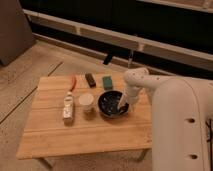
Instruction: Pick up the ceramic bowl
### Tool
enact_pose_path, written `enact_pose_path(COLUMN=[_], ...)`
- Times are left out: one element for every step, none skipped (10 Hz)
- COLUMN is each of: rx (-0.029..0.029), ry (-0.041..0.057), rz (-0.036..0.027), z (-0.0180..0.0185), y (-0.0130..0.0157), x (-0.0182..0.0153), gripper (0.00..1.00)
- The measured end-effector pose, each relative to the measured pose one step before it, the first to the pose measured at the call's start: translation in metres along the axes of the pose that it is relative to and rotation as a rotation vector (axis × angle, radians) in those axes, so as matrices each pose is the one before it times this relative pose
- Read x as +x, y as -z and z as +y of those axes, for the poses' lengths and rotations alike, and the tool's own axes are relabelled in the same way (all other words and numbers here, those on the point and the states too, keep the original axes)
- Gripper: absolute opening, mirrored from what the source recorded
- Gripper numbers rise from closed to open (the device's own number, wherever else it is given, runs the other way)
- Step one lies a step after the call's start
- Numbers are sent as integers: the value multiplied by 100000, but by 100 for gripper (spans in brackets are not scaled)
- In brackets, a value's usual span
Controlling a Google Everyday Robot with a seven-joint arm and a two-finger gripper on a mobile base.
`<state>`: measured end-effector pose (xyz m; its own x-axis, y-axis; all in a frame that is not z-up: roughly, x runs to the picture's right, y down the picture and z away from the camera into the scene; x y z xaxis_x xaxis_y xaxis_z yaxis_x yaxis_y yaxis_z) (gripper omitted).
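The ceramic bowl (111,103) is round, shallow and glossy black with pale glints inside. It sits on the wooden table (75,130) right of centre. My gripper (122,102) reaches down from the white arm (165,110) on the right, at the bowl's right rim and into its inside. A small pale beige cup (86,101) stands just left of the bowl.
A white bottle-like object (68,107) lies left of the cup. A red object (73,83), a dark block (90,79) and a green block (107,82) lie along the table's far edge. Dark shelving runs behind. My white arm fills the right side.
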<state>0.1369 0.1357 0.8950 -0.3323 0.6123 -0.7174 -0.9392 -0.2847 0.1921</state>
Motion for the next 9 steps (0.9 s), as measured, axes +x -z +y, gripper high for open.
enact_pose_path(rx=[158,70,-785,-1388,-3057,-2096,-1684,-1340,-2296], ry=[235,309,127,-79,-231,107,752,639,1451], rz=[-639,-608,-1413,-1847,-4010,-3039,-4238,-3910,-5295], z=[-20,126,188,197,508,345,170,61,406], y=[-47,75,461,921,1857,1749,2205,1908,2638], x=[-291,-172,-296,-229,-374,-72,-30,-76,258], gripper=[21,14,10,10,10,10,10,10,10])
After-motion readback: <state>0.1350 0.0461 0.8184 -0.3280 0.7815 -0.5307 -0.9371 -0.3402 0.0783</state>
